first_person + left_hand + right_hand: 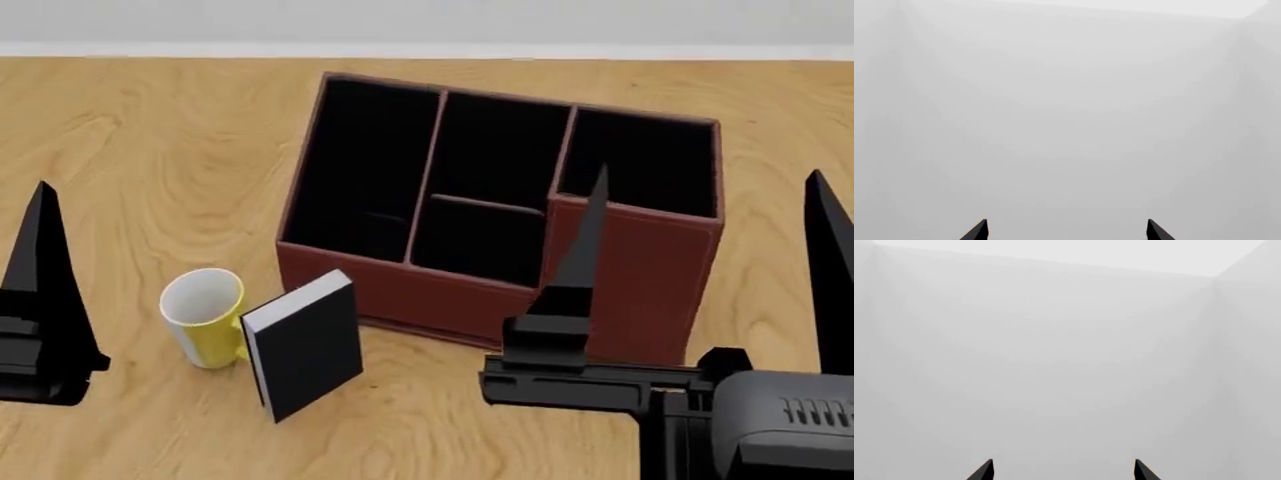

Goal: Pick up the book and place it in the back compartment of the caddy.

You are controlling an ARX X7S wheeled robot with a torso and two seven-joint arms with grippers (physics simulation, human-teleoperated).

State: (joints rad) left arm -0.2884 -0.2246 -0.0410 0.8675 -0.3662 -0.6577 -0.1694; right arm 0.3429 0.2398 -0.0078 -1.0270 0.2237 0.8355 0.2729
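Observation:
The book [304, 345], black with white page edges, stands upright on the wooden table just in front of the caddy's left corner. The dark red caddy [641, 270] has four black cells. The back compartment [474, 240] is the short cell in its middle column. My right gripper [709, 172] is open, held up in front of the caddy's right end, with nothing in it. The left gripper [1067, 231] is open too. Only one of its fingers [40, 270] shows in the head view, left of the mug. Both wrist views face blank pale walls.
A white-and-yellow mug [203, 315] stands upright right against the book's left side. The wooden table [160, 150] ends at a pale wall behind the caddy.

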